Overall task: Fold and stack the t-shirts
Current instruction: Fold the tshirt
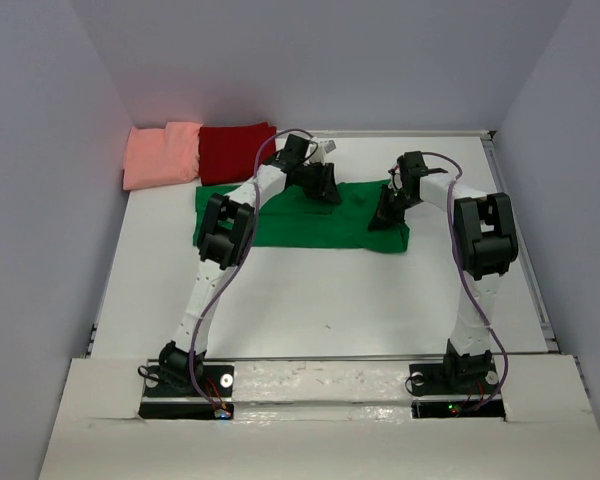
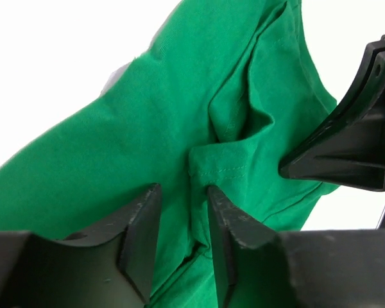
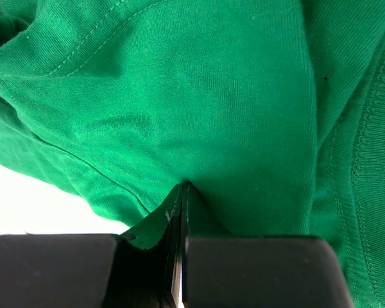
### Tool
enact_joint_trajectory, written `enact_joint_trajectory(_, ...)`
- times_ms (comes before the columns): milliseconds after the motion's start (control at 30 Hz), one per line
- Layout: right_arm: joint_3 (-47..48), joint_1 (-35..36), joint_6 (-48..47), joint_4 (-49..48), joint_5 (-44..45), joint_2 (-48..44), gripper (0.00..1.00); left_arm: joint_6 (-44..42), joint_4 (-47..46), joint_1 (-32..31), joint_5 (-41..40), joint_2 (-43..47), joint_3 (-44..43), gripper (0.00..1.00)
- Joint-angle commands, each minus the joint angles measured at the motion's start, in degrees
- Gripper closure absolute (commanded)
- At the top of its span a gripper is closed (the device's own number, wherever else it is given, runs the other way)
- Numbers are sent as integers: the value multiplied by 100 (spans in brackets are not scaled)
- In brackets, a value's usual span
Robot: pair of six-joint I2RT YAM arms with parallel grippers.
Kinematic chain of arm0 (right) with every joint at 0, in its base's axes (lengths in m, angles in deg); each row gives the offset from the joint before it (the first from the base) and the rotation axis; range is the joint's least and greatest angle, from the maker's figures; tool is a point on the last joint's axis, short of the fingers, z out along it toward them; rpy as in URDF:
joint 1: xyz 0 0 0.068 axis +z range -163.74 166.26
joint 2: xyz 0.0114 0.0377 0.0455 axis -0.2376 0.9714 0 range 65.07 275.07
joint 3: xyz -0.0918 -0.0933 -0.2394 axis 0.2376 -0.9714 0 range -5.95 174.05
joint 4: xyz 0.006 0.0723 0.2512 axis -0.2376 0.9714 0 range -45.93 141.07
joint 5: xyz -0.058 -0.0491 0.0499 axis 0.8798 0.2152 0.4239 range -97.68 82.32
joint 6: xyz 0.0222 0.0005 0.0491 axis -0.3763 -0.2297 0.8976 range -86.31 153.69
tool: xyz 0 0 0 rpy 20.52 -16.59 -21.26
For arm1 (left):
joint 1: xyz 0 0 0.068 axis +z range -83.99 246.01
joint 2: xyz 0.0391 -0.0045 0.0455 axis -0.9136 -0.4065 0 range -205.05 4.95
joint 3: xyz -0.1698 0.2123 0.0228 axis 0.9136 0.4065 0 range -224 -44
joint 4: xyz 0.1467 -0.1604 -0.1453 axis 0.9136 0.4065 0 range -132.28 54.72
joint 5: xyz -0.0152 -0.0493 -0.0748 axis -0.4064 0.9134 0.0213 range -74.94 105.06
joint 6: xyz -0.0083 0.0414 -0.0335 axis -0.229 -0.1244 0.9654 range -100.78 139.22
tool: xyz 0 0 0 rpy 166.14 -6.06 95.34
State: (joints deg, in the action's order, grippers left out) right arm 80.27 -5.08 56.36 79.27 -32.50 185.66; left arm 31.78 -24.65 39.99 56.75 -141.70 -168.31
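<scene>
Your right gripper is clenched on a pinch of the bright green soft-fabric t-shirt, which lies spread mid-table toward the far side. Your left gripper stands parted astride a fold of it. The folded salmon-pink shirt and the dark red shirt lie far left.

**Green shirt half folded, two folded shirts at the back**

The green t-shirt lies in front of me as a wide band across the middle of the table. Its left part is flat, and its right end is rumpled into soft folds, with hems and stitching showing. My right gripper pinches a fold there. The salmon-pink t-shirt and the dark red t-shirt sit folded side by side, touching, in the far left corner, the pink one on the left.
</scene>
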Motion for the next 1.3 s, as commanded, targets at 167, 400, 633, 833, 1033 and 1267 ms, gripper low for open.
enact_joint_trajectory(167,-26,21,-123,127,214,-89,100,142,-181,-8,523,-48,-401,57)
enact_joint_trajectory(400,-61,21,-106,145,241,-71,100,326,-391,-17,1007,-118,-436,56)
enact_joint_trajectory(633,-52,21,-106,154,249,-89,100,432,-400,-17,1043,-241,-436,77)
enact_joint_trajectory(833,-70,21,-106,154,258,-124,100,467,-383,-17,973,-242,-348,100)
enact_joint_trajectory(1033,-61,21,-106,154,249,-133,100,362,-339,9,402,-22,-216,100)
enact_joint_trajectory(1267,-78,21,-114,163,241,-142,100,344,-304,44,269,22,-216,59)
